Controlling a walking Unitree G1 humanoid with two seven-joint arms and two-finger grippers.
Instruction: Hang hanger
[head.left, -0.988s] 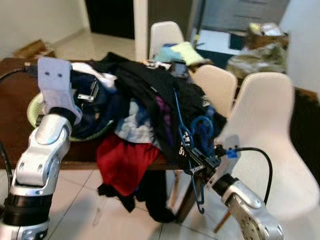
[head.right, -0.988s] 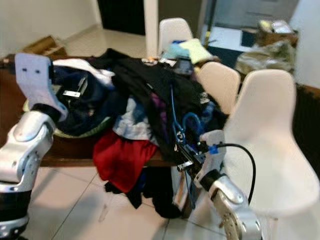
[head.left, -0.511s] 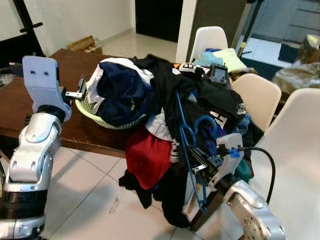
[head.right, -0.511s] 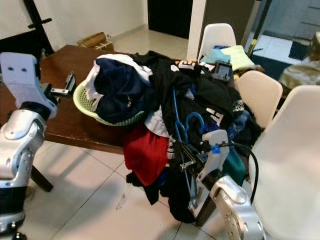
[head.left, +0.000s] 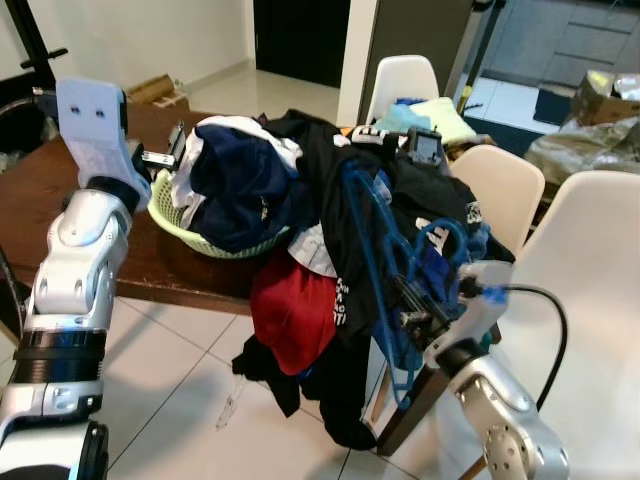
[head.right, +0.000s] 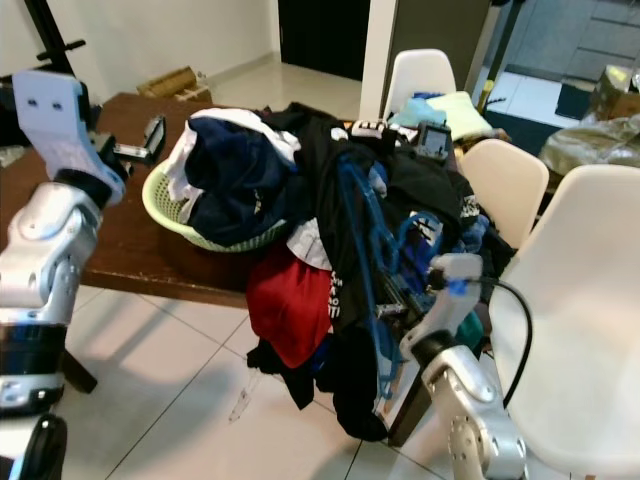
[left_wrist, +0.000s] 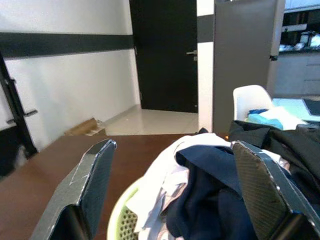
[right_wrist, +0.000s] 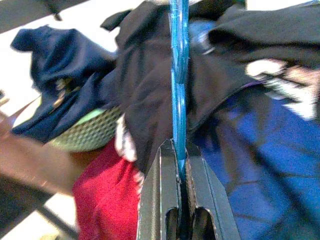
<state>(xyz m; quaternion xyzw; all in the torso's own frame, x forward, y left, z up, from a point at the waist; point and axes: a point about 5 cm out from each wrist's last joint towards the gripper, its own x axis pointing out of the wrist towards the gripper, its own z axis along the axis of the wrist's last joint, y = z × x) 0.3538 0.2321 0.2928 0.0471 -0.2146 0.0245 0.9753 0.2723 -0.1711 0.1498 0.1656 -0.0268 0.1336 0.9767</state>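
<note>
Gripping a blue plastic hanger (head.left: 372, 262), the right pincer (head.left: 418, 313) has its two black fingers (right_wrist: 161, 195) pressed flat on either side of one thin bar, as the right wrist view makes plain. From that grip the hanger's long axis runs up and away, straight out along the line of the fingers, held in the air in front of the black garments (head.left: 340, 190) heaped on the brown worktop (head.left: 40, 200); I see no other blue hanger beside the pincer. The right arm is clearly the nearer one, since it already has hold of the thing. The left pincer (left_wrist: 170, 190) is raised well off on the other side of the heap, fingers spread wide apart with nothing between them, facing a light green laundry basket (head.left: 190, 228). That basket, beyond the left pincer's fingertips, is stuffed with navy clothing (head.left: 240, 185) and something white, and a red garment (head.left: 292, 310) spills over the worktop's edge between the basket and the right pincer. White chairs (head.left: 570, 300) stand close beside the right arm. I see no rail here, but the hanger is already free of the pile.
</note>
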